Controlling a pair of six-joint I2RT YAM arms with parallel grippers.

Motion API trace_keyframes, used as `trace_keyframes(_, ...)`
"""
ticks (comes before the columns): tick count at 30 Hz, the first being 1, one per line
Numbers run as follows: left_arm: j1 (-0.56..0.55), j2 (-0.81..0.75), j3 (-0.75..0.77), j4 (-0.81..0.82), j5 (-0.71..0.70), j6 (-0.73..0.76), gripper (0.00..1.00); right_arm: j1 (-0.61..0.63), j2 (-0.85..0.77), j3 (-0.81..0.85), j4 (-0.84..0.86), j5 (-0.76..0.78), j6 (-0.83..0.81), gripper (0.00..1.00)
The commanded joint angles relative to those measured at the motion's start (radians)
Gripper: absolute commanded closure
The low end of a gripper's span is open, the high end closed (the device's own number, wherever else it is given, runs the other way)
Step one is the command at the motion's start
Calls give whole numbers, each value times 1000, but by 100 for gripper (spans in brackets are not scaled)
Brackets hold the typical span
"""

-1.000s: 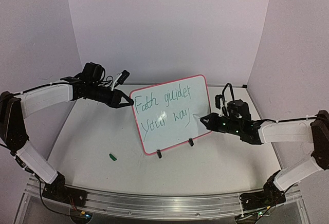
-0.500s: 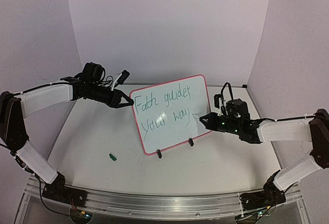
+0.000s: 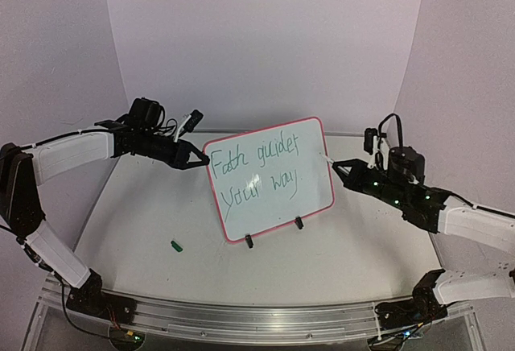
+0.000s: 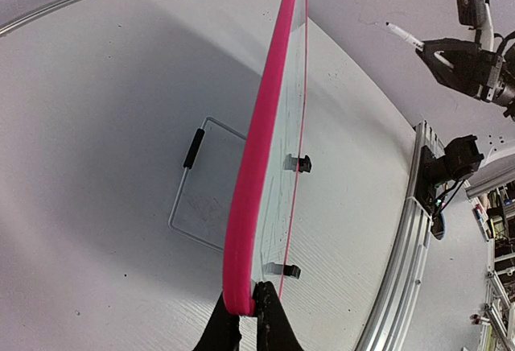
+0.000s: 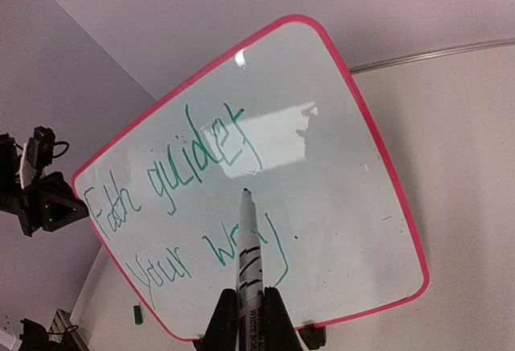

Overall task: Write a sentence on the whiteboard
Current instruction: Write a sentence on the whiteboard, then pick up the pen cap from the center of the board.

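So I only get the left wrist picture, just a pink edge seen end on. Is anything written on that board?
Observer: Yes. The right wrist view shows green writing in two lines on the board, roughly "Faith guides your way".
Visitor: Which part of the board is being pinched?
Observer: From above, the left jaws are shut on its upper left corner.
Visitor: Anything lying around?
Observer: A small green piece, perhaps a cap, on the table, left of the board's lower corner.
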Motion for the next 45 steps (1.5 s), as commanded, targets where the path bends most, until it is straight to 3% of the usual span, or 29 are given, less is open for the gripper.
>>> trace_keyframes(1, -48, 63, -37, -186, -76, 94, 100, -3, -61, -16, -81, 77, -24, 100)
trace_keyframes(4, -48, 69, -33, -197, -76, 91, 97, -3, -73, -15, -81, 71, -27, 100)
trace_keyframes(13, -48, 13, -74, -193, -114, 49, 66, -4, -96, -19, -80, 67, -30, 100)
trace_keyframes(21, -48, -89, -141, -143, -147, -23, 55, -4, -138, -33, -88, 76, -39, 100)
trace_keyframes(28, -49, -256, -299, 25, -203, -251, 41, -4, -159, -22, -108, 79, -71, 100)
trace_keyframes(35, -51, -485, -512, 18, -515, -655, 40, -4, -157, -33, -112, 71, -72, 100)
trace_keyframes(40, -59, -538, -663, 46, -512, -883, 40, -3, -151, -42, -106, 64, -68, 100)
trace_keyframes(45, -73, -510, -704, 52, -486, -950, 41, -4, -144, -42, -106, 55, -70, 100)
